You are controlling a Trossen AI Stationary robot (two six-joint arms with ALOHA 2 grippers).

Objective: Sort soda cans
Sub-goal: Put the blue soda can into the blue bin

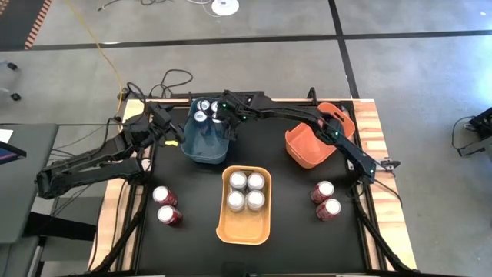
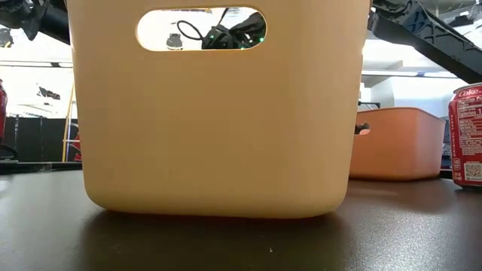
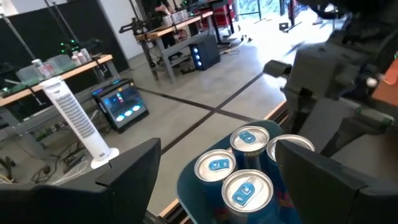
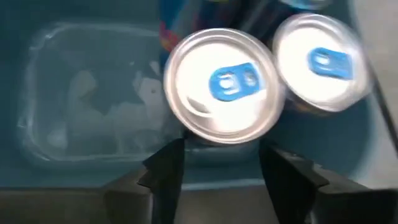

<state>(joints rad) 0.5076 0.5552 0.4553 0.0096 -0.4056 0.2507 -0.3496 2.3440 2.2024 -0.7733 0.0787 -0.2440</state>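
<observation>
In the high view the teal bin (image 1: 206,142) holds several dark blue cans (image 1: 204,108) at its far end. My right gripper (image 1: 223,117) reaches over that end, pointing down. In the right wrist view it (image 4: 221,162) is open, and its fingertips stand at the rim of one blue-tabbed can (image 4: 221,93). A second can (image 4: 323,62) stands beside that one. My left gripper (image 1: 171,137) hovers open at the bin's left side; its wrist view shows the gripper (image 3: 230,186) near the cans (image 3: 245,190). Two red cans (image 1: 165,204) stand near left, and two more (image 1: 326,200) stand near right. My right gripper's fingers (image 4: 168,168) stand at the near rim of the upright blue can's top (image 4: 211,140), coming from above. Whether they touch it I cannot tell. The can stands in the teal bin.
The yellow-orange bin (image 1: 246,227) sits near the table's middle and holds several silver cans (image 1: 246,191). It fills the low view (image 2: 218,135). The orange bin (image 1: 307,150) lies under my right arm at the far right. Open tabletop lies between the bins and the red cans.
</observation>
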